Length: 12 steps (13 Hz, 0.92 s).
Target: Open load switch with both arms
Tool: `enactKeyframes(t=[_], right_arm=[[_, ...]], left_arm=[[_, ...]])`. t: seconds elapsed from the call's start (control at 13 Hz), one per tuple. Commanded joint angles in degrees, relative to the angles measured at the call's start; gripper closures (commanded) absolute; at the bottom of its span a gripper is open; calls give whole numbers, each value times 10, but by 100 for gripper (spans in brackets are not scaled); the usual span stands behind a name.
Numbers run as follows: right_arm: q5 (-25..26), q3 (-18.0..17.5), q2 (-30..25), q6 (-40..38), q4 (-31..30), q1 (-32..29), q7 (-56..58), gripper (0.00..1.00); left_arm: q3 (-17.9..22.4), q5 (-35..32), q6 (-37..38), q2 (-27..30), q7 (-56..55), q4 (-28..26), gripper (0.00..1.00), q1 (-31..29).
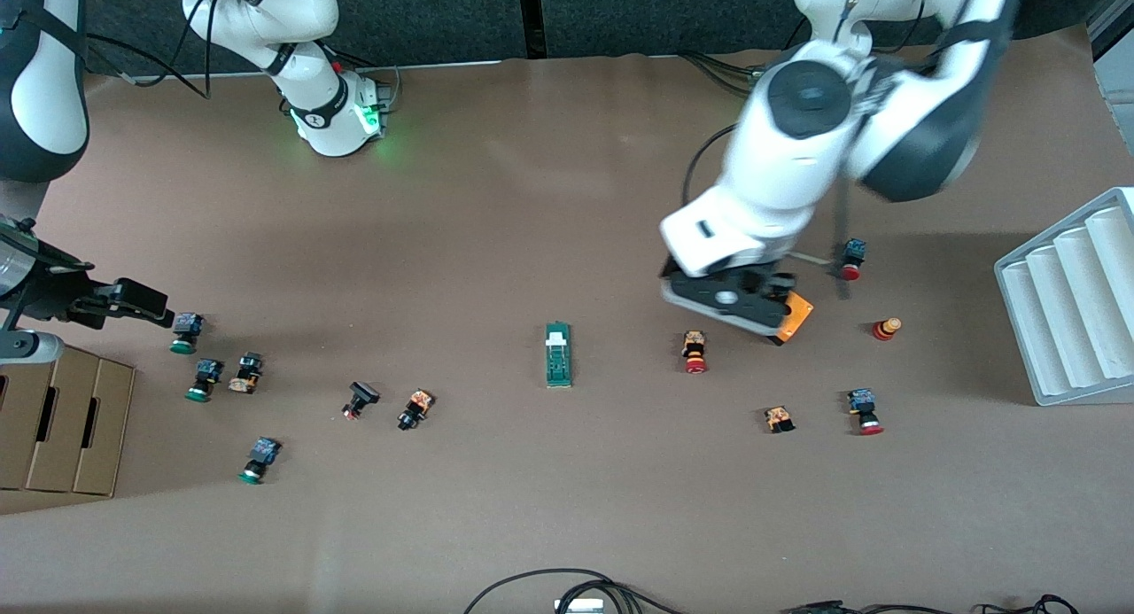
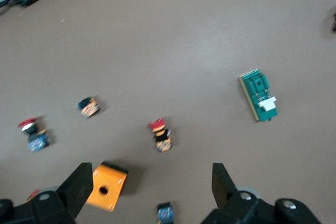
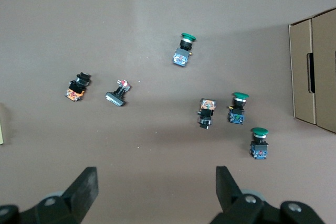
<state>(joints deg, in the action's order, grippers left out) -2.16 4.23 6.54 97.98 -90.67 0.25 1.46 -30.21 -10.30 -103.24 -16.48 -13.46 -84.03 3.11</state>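
Observation:
The load switch (image 1: 558, 354), a narrow green block with a white sliding piece at one end, lies flat in the middle of the table; the left wrist view shows the load switch (image 2: 259, 96) too. My left gripper (image 1: 740, 306) hovers open over the table toward the left arm's end. Between its spread fingers (image 2: 81, 182) lies a blue-bodied button on the table, with an orange cube (image 2: 106, 186) beside one finger. My right gripper (image 1: 133, 302) hangs open at the right arm's end, over green-capped buttons (image 3: 184, 50). Nothing sits between its fingertips (image 3: 88, 182).
Red-capped buttons (image 1: 695, 353) lie scattered near the orange cube (image 1: 795, 317). Green-capped buttons (image 1: 184, 332) lie near a cardboard box (image 1: 62, 423). A white ribbed tray (image 1: 1072, 304) stands at the left arm's end. Cables (image 1: 567, 587) run along the front edge.

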Motion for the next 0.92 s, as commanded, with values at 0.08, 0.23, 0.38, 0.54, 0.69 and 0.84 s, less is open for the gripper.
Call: enactKeyframes(t=[0.08, 0.23, 0.38, 0.54, 0.69, 0.84], right_arm=[[6, -18, -10, -10, 7, -38, -8, 0], [8, -28, -9, -9, 7, -45, -8, 0], [6, -28, -9, -11, 8, -42, -8, 0], [2, -29, -17, -10, 7, -42, -8, 0], [2, -29, -42, -10, -16, -47, -6, 0], [3, -29, -54, 0, -35, -50, -4, 0]], left_arm=[[-5, 14, 102, 13, 11, 49, 0, -36], [0, 18, 119, 16, 33, 55, 0, -56], [48, 61, 119, 47, 83, 43, 0, -54], [109, 91, 113, 93, 126, -4, 0, -43], [172, 99, 113, 145, 133, -54, 0, -29], [214, 98, 112, 188, 133, -99, 0, -16]])
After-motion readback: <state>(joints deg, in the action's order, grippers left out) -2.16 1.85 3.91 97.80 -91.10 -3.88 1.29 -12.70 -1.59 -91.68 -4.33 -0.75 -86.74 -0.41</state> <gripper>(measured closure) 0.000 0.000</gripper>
